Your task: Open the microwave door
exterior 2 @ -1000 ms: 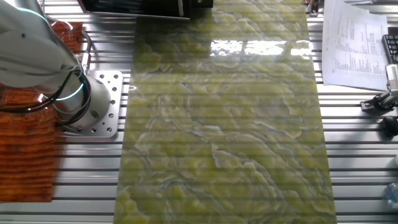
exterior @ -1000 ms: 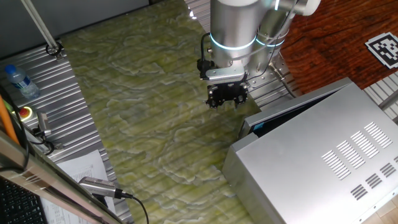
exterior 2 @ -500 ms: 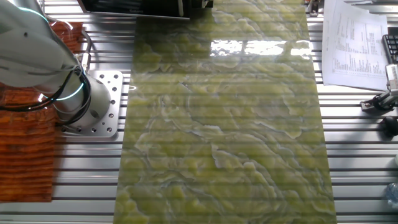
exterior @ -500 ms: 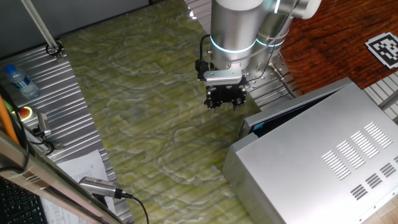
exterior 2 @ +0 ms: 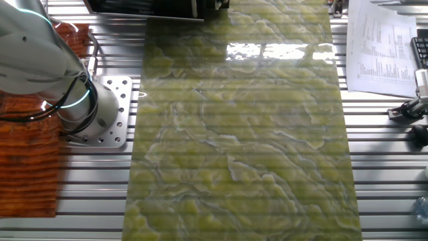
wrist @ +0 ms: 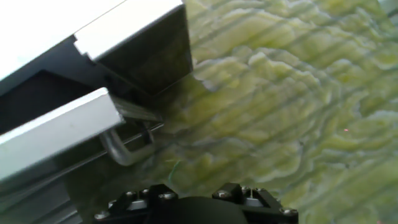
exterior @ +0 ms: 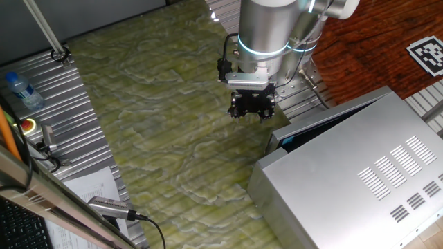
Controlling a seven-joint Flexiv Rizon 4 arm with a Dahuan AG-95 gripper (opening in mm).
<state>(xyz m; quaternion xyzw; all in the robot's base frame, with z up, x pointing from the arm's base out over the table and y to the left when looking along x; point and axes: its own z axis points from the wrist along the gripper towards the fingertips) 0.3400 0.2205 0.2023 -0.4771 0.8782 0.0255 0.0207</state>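
At lower right of one fixed view, large silver-grey metal microwave [exterior: 353, 180] with vent slots on top. Along its far edge, thin dark microwave door [exterior: 325, 119] with silver rim, slightly ajar. Just beyond, black two-finger gripper [exterior: 252, 107] above green marbled mat [exterior: 159, 117], apart from door; fingers about half open.

A robotics lab bench: ribbed aluminium table plates [exterior 2: 241, 207] under a green marbled mat [exterior: 159, 117], the arm's bolted base plate [exterior 2: 117, 110], a printed marker tag [exterior: 428, 54], a red stop button [exterior: 28, 125], loose printed sheets [exterior 2: 381, 47], and 1 water bottle [exterior: 19, 88].
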